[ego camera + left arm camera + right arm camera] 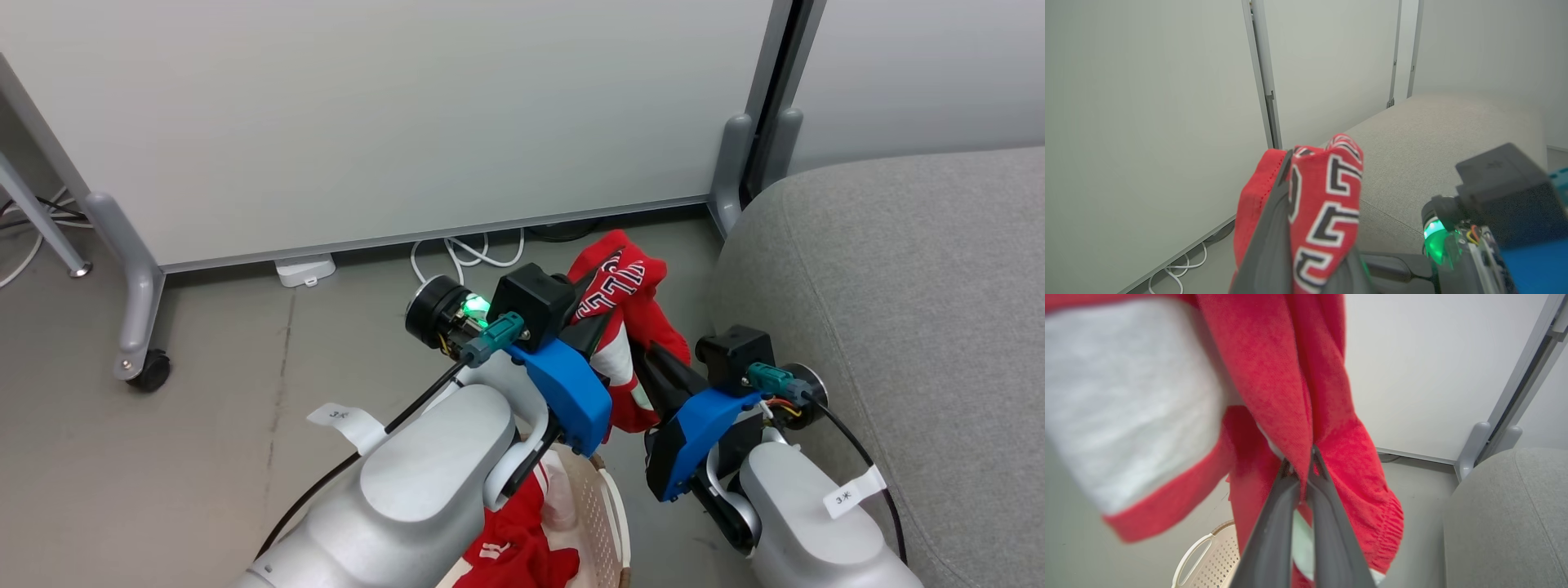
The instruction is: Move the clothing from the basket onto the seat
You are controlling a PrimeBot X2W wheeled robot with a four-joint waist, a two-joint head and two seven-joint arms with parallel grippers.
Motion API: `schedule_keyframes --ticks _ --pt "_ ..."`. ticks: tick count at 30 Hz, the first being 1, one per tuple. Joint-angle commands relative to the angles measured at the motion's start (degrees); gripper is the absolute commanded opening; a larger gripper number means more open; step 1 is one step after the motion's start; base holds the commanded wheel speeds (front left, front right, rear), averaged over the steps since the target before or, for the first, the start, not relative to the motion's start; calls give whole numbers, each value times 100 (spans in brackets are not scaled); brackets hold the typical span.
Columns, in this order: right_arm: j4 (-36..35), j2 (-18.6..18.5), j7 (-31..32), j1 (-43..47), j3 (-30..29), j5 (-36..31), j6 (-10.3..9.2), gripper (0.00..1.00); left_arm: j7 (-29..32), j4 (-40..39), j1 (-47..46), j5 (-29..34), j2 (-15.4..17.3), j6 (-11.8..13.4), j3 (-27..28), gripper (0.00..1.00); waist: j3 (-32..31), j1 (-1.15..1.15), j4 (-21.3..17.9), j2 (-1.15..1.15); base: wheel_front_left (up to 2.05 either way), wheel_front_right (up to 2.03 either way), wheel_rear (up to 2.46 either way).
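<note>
Both left gripper (pixel 1294 163) and right gripper (pixel 1301 463) clamp the clothing (pixel 645 322), hanging lengthwise downward beside the seat (pixel 898 286).

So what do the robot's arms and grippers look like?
Both forearms are rounded silver-grey shells with white tags. Each wrist has a blue bracket, a black boxy camera housing and a teal connector on a black cable. A green light glows at the left wrist. The left gripper and right gripper have long, tapered dark-grey fingers.

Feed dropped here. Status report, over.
Left end effector and right end effector shut on red garment, held above basket. More clothing in basket. Seat close on right.
</note>
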Motion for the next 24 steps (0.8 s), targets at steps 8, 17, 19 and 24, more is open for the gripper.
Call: schedule_keyframes --ticks 8,17,19,24 --pt "119 -18 -126 -180 -3 87 3 0 -98 130 -101 -45 2 35 -15 0 -1 0 -19 0 0 0 0" --pt "211 -18 -233 -272 -186 110 3 0 -211 144 161 -103 67 -99 -30 100 16 0 -24 0 0 0 0" --pt "219 -18 -249 -281 -249 87 3 0 -235 110 257 -110 122 -135 7 100 21 0 -23 0 0 0 0" --pt "210 -17 -301 -312 -442 23 3 0 -291 -59 552 -101 302 -137 177 100 20 0 -19 0 0 0 0"
